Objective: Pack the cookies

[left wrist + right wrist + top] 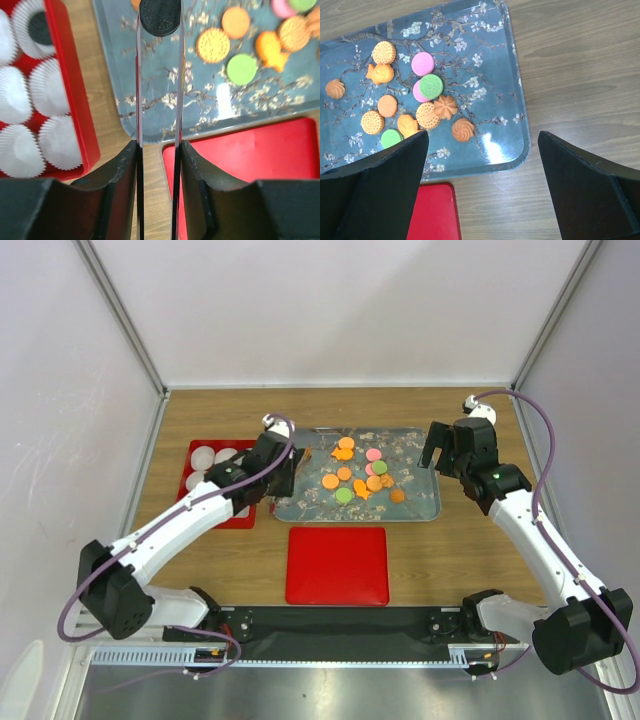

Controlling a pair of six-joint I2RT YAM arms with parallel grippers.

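left gripper (158,25) pinches a black cookie (160,12) over the tray (470,30)

left gripper's two thin fingers stand narrow, and the black cookie sits clamped between their tips. from the left wrist view it hangs over the left part of the blue flowered tray, near that tray's near corner; it does not touch the tray surface. the other cookies (431,86) lie loose on the tray in a cluster toward its middle: orange, pink and green rounds, plus a few orange ones of irregular shape. one green round rests partly on a pink one.

right gripper (482,137) hovers above the tray's right end with its fingers spread wide and nothing between them.

left of the tray sits the red box (75,100), filled with white paper cups (47,92). a second black cookie (39,28) lies inside one cup at the far side. the flat red lid (250,155) lies on the wooden table (580,60) just in front of the tray, apart from the box.
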